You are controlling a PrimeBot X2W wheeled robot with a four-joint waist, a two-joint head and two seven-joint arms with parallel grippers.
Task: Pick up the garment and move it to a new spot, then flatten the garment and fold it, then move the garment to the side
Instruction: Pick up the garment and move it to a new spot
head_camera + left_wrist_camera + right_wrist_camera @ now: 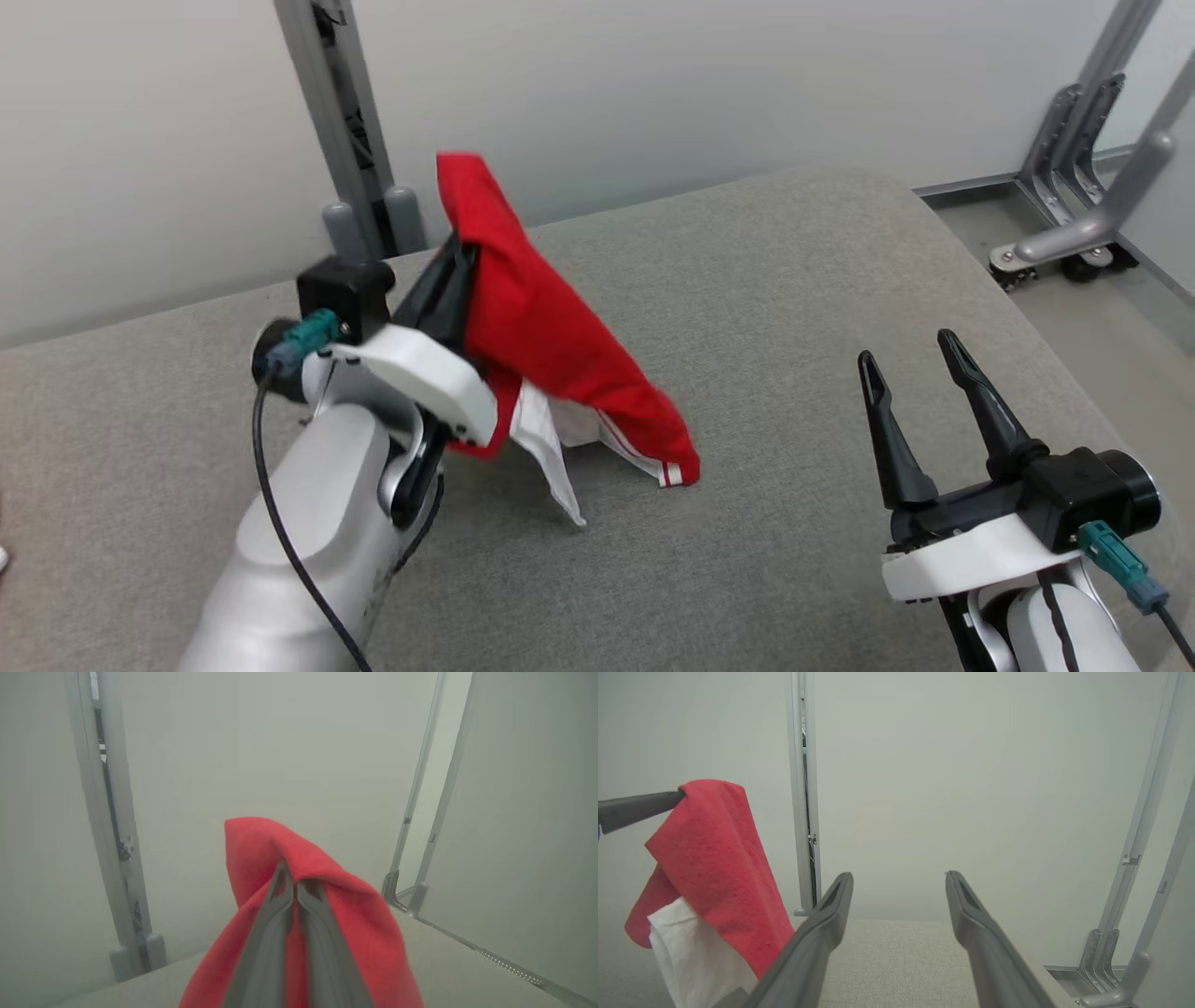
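Grey padded surface (794, 280) bearing the trailing hem of a red, white-trimmed garment (551, 345), its upper fold clenched in the left claw (457, 250) above the surface; right claw (910, 359) released, over the surface's near right. Cloth appears light and limp; a free hem corner looks the best second hold.

Bottom centre: left gripper (295, 883), jaws pressed together on a fold of the red garment (254, 847). The garment peaks just above the jaw tips and drapes down both sides of them, running off the bottom edge. Grey fabric table (448, 970) lies below and right of the garment, with a strip also at its lower left. Grey metal post (119, 868) stands left of the garment, two slim rails (423, 802) right of it, pale wall (280, 742) behind it. Whole view hazy.
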